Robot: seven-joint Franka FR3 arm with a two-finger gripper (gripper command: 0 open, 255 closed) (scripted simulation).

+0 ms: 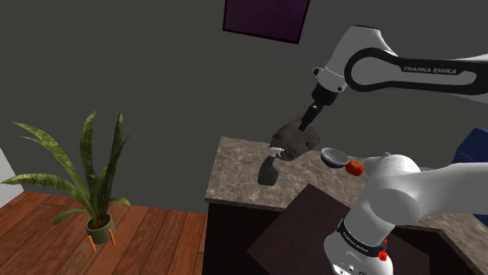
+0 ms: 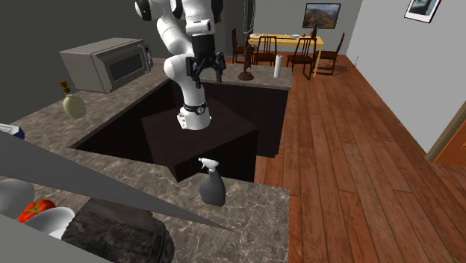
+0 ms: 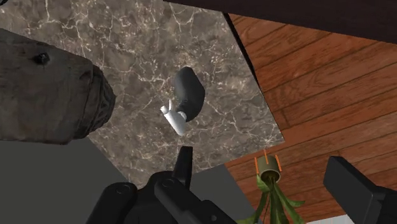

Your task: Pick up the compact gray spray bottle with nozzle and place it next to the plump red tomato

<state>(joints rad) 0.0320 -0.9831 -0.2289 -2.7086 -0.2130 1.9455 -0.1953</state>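
Over a marbled stone tabletop (image 3: 146, 44) edged by wood floor, hovering with the claw (image 3: 259, 159) spread apart, gripping nothing. Looking down on the gray spray bottle (image 3: 186, 98), standing untouched beyond the claw's fingertips. Crowding close below the claw, a dark rocky lump (image 3: 44, 89), cut off at the edge. Peeking out past that lump, the red tomato (image 2: 36, 210), partly hiding behind a white bowl (image 2: 52, 222).

Grey spray bottle (image 2: 211, 185) upright on a marbled counter (image 2: 254, 224).
The gripper (image 2: 206, 71), fingers spread, is well apart from it; red tomato (image 2: 35, 210) at lower left.
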